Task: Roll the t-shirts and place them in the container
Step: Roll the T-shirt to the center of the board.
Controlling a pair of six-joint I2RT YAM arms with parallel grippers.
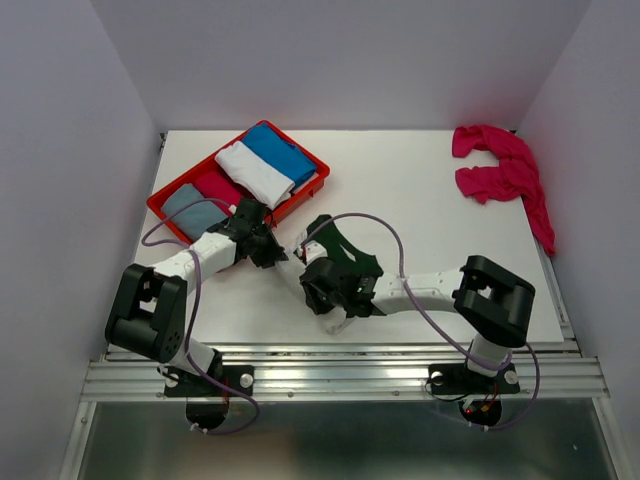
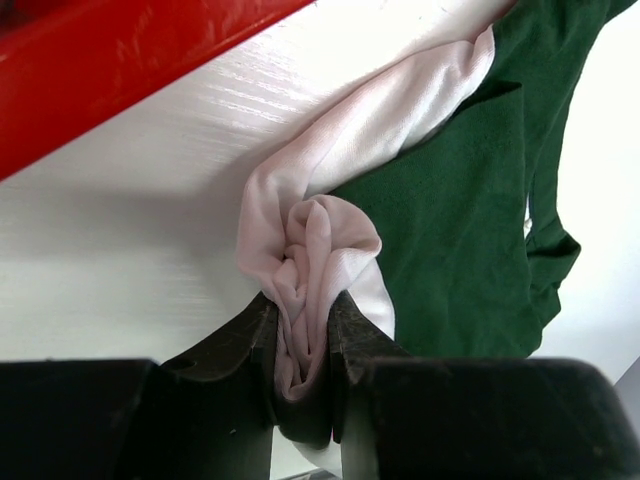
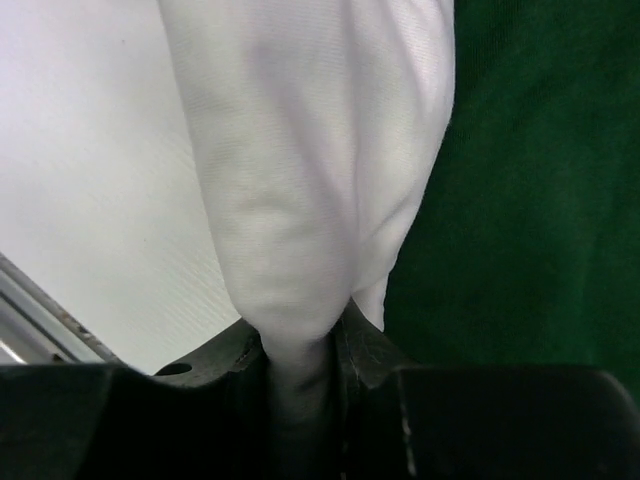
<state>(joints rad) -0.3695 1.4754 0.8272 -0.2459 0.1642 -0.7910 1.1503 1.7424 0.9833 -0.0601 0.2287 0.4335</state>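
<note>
two hands pinched on one tee; no roll formed yet

1. status of the hands
- left hand (image 2: 300,325): jaws narrow, closed on a bunched fold of cream cloth. the cloth fills the gap between the fingers.
- right hand (image 3: 300,350): jaws narrow, closed on a smooth cream fold that runs up and away from the fingers.

2. location of the task items
- cream-and-green t-shirt (image 2: 320,240): held by both hands just off the desk (image 1: 420,240) centre, toward 8 o'clock in the top view. the arms hide most of it there. in the left wrist view the green part spreads up and to the right of the pinch and lies flat on the desk.
- pink t-shirt (image 1: 505,172): lies crumpled at 2 o'clock on the desk, well apart from both hands.
- red tray (image 1: 165,207): sits at 10 o'clock and holds folded cloths (image 1: 265,160). it cannot be told whether any of them is a rolled tee.

3. progress (judgement)
- done: two grips along a cream edge of the first tee.
- not done: no turn of a roll is visible; the cloth is gathered, not wound.
- left: roll this tee, then spread and roll the pink one. the task appears to be at an early stage.
</note>
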